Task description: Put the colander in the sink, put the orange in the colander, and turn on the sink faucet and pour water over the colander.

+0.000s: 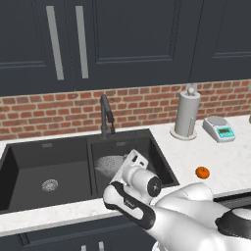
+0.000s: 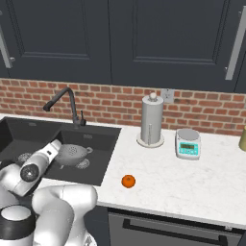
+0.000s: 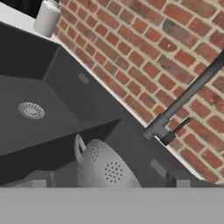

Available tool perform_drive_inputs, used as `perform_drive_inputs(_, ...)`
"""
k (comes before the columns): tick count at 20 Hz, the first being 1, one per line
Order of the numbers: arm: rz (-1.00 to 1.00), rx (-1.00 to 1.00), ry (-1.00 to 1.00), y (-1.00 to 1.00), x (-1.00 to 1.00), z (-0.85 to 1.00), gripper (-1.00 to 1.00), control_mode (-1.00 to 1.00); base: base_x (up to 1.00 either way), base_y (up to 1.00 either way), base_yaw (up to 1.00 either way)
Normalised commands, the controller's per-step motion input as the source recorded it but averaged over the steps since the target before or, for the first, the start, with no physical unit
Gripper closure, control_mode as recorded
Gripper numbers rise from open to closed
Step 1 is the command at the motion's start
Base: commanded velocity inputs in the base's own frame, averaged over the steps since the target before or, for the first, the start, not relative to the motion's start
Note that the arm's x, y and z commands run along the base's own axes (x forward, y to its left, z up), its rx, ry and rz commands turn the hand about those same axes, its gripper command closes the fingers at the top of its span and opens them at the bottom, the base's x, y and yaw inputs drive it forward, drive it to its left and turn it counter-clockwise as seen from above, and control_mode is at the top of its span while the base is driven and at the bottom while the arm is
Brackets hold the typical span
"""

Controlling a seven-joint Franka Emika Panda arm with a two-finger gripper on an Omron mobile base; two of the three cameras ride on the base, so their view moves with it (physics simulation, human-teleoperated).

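One small orange (image 2: pixel 128 181), firm but apt to roll, waits on the white counter (image 2: pixel 192 182) for a grasp across its middle, while the open, empty gripper (image 3: pixel 111 186) hovers above the colander (image 2: pixel 73 154) in the sink (image 2: pixel 29 132).

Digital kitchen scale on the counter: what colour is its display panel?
Teal, on the white kitchen scale; clearest in the right base view.

The arm (image 1: pixel 196 215) is glossy white with rounded, bulbous links, black bands at the joints and round dark-grey caps on the joint ends.
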Motion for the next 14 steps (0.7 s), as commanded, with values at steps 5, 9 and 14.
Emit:
perform_drive_inputs(5,0.0,0.19,0.15,-0.46,0.72,1.0,-1.0,-1.0,0.0,0.0,0.0)
perform_drive_inputs(9,0.0,0.2,0.26,-0.53,0.68,1.0,-1.0,-1.0,0.0,0.0,0.0)
perform_drive_inputs(14,-0.01,0.2,0.43,-0.6,0.36,0.99,-1.0,-1.0,0.0,0.0,0.0)
